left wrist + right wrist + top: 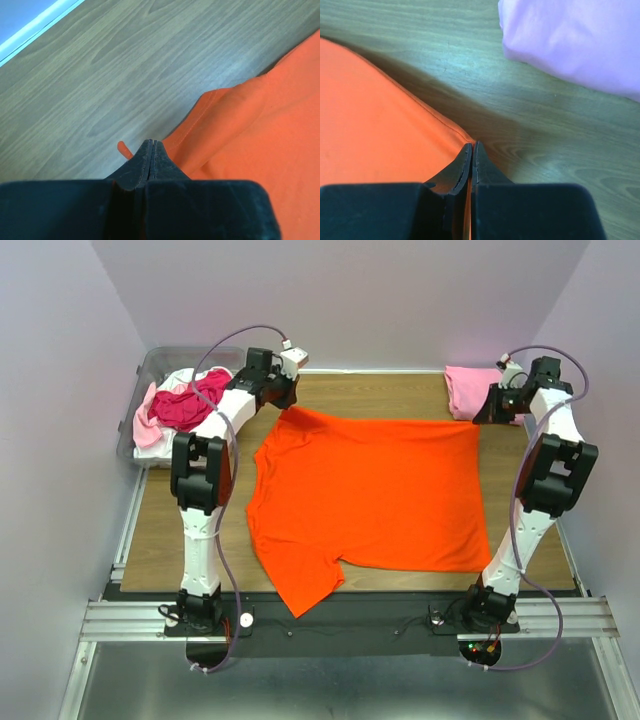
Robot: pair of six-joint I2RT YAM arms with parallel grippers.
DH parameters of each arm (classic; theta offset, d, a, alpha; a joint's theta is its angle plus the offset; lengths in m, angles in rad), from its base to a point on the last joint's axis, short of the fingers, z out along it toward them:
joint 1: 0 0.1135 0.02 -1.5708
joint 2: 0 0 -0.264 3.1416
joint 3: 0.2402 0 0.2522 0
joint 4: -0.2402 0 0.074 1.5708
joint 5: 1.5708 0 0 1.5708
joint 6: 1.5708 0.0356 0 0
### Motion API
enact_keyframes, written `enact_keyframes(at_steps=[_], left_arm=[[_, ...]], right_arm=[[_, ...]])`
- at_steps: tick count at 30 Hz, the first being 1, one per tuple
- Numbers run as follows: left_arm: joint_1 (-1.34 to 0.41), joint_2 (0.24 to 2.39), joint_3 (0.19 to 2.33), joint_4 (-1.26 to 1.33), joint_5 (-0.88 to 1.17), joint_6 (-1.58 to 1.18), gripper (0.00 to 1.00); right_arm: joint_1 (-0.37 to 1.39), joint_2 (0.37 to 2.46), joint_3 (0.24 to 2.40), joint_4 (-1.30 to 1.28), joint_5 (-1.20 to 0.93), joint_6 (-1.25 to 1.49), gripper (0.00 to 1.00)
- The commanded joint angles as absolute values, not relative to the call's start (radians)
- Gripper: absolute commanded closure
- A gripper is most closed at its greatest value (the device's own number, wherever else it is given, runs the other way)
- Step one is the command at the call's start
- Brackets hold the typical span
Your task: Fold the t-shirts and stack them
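**Orange shirt spread flat, pinched at its two far corners**

The orange shirt (380, 490) lies open in the middle of the table (380, 395) with its collar to the left and hem to the right, so its long axis runs left to right; one sleeve sticks out toward the near edge. The left fingers (140, 167) are pressed together on the far sleeve tip, with a scrap of orange poking past them. The right fingers (487, 172) are clamped on the far hem corner. The cloth looks light, thin and limp, so it will likely sag and crease between holds. Corners and hems, taken as a pair and kept taut, are probably the best grips. A folded pink shirt (465, 390) sits at the far right corner, and other shirts (190, 405) fill the bin (150, 365) at far left.
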State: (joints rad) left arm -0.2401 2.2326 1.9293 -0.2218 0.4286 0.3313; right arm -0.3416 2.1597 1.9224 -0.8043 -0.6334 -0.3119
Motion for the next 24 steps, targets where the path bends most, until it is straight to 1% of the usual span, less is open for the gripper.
enact_keyframes(at_steps=[1, 8, 11, 12, 14, 18, 24], left_arm=[[-0.235, 2.034, 1.818, -0.123, 0.439, 0.322, 1.0], [-0.242, 1.882, 1.612, -0.117, 0.426, 0.31, 1.0], [-0.247, 1.813, 1.496, -0.115, 0.43, 0.304, 1.0], [-0.25, 1.796, 1.496, -0.117, 0.428, 0.301, 1.0], [-0.264, 1.746, 1.424, -0.123, 0.423, 0.293, 1.0], [-0.308, 1.655, 1.28, -0.141, 0.365, 0.275, 1.0], [-0.368, 1.618, 1.134, -0.183, 0.29, 0.229, 1.0]], right_arm=[[-0.357, 2.089, 1.91, -0.788, -0.657, -0.341, 0.99], [-0.382, 2.042, 1.878, -0.793, -0.676, -0.36, 0.99], [-0.387, 2.013, 1.838, -0.799, -0.677, -0.396, 1.0], [-0.387, 2.008, 1.826, -0.802, -0.676, -0.405, 0.99], [-0.387, 1.993, 1.787, -0.807, -0.669, -0.42, 0.99], [-0.387, 1.967, 1.714, -0.813, -0.664, -0.463, 0.99], [-0.387, 1.937, 1.589, -0.811, -0.641, -0.524, 0.99]])
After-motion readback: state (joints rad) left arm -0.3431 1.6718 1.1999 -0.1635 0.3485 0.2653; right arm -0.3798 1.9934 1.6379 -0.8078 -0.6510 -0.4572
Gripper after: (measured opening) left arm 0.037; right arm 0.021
